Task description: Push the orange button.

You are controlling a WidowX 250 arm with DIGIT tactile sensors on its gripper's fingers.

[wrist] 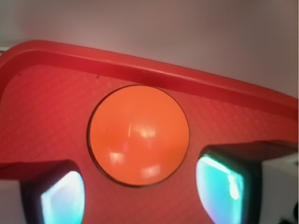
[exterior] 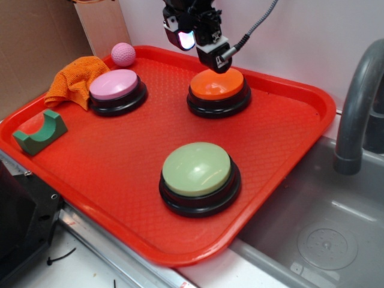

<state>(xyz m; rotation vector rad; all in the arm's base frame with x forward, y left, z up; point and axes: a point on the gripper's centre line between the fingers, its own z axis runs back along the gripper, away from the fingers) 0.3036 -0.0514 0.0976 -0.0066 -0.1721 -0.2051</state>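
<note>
The orange button (exterior: 217,85) is seen at the far side of the red tray (exterior: 288,156), close to the tray's back rim and well apart from the front rim; in the wrist view the orange button (wrist: 138,134) is framed between the two glowing fingertips (wrist: 219,186), with the raised back rim of the red tray (wrist: 187,77) curving just behind it. The gripper (exterior: 210,51) is held over the button; whether it touches the dome cannot be told; the jaws are spread apart and nothing is held between them. A pink button (exterior: 116,86) is set near the tray's left back corner, with an orange cloth (exterior: 73,79) bunched beside it at the rim and a pink ball (exterior: 123,53) near the back rim; a green block (exterior: 40,132) is laid at the left edge. A pale-green button (exterior: 198,171) is placed toward the front, well apart from the orange one; a broad strip of bare tray floor is left between the three buttons. To the right of the tray, a grey sink (exterior: 324,234) and a grey faucet (exterior: 357,102) are seen, the faucet rising just past the tray's right rim.
</note>
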